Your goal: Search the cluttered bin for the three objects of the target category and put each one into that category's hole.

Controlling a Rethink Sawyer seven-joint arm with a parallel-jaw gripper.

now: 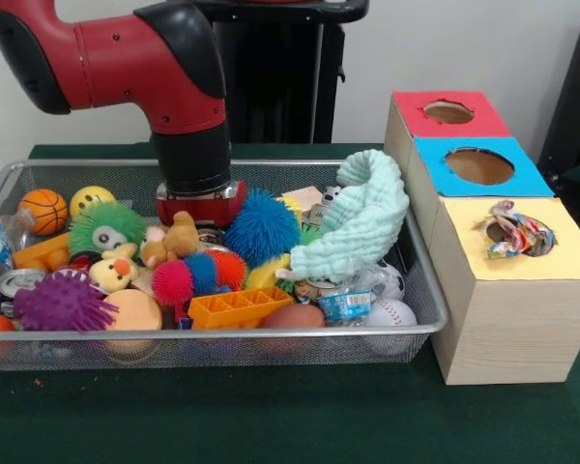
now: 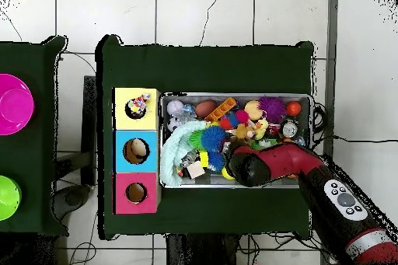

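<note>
A crumpled wrapper [image 1: 514, 235] sits in the hole of the yellow box [image 1: 522, 290], so one target seems delivered, though it has not dropped through; by that guess two are left somewhere in the wire bin [image 1: 271, 340] among balls, plush toys and a mint cloth [image 1: 360, 220]. A similar packet [image 1: 345, 305] lies near the bin's front rim. The claw [image 1: 199, 205] is buried in the clutter, so whether it is apart or together I cannot tell.
</note>
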